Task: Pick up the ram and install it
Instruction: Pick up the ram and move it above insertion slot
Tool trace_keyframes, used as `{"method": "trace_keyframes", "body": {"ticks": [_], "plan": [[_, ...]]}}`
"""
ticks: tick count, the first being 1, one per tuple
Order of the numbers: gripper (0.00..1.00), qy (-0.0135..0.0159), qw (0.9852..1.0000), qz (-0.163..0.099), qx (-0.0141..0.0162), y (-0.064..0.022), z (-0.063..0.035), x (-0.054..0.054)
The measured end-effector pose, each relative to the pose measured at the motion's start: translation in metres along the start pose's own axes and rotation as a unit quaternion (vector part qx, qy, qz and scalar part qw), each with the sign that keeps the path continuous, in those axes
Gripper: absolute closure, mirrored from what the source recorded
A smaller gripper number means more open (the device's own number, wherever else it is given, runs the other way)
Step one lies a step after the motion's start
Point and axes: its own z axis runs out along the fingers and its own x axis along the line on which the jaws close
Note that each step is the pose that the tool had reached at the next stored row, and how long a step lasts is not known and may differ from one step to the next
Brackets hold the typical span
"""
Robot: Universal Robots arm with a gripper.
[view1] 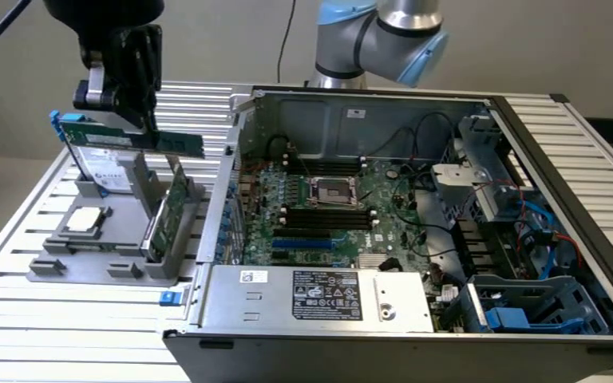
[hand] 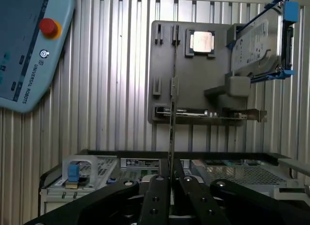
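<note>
In the exterior view, my gripper [view1: 144,128] is clamped on the ram [view1: 182,144]. I hold it level in open air above the grey holder [view1: 83,267], clear of the upright card [view1: 173,209]. Its free end is near the open case's wall edge [view1: 234,120].

In the wrist view, the ram [hand: 172,118] shows edge-on as a thin line pinched between my fingers [hand: 157,193], with the holder [hand: 164,65] beyond it.

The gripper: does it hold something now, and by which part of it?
Yes. The gripper holds the ram, the thin green stick. It is shut on the stick's long upper edge, roughly at the middle of its length.
</note>
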Motion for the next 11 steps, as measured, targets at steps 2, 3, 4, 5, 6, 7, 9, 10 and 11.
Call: {"method": "trace_keyframes", "body": {"ticks": [2,3,4,5,6,7,9,10,11], "plan": [[0.86,-0.0001,1.0000,0.000,-0.0043,-0.0085,-0.0022,0.000],[0.86,-0.0001,1.0000,0.000,-0.0066,-0.0127,-0.0033,0.000],[0.86,-0.0002,1.0000,0.000,-0.0089,-0.0169,-0.0043,0.000],[0.86,-0.0002,0.9999,0.000,-0.0115,-0.0212,-0.0052,0.000],[0.86,-0.0002,0.9999,0.000,-0.0140,-0.0254,-0.0062,0.000],[0.86,-0.0003,0.9999,0.000,-0.0167,-0.0295,-0.0070,0.000],[0.86,-0.0004,0.9998,0.001,-0.0220,-0.0377,-0.0083,0.000],[0.86,-0.0005,0.9997,0.001,-0.0248,-0.0422,-0.0090,0.001],[0.86,-0.0005,0.9996,0.001,-0.0271,-0.0462,-0.0096,0.001]]}}
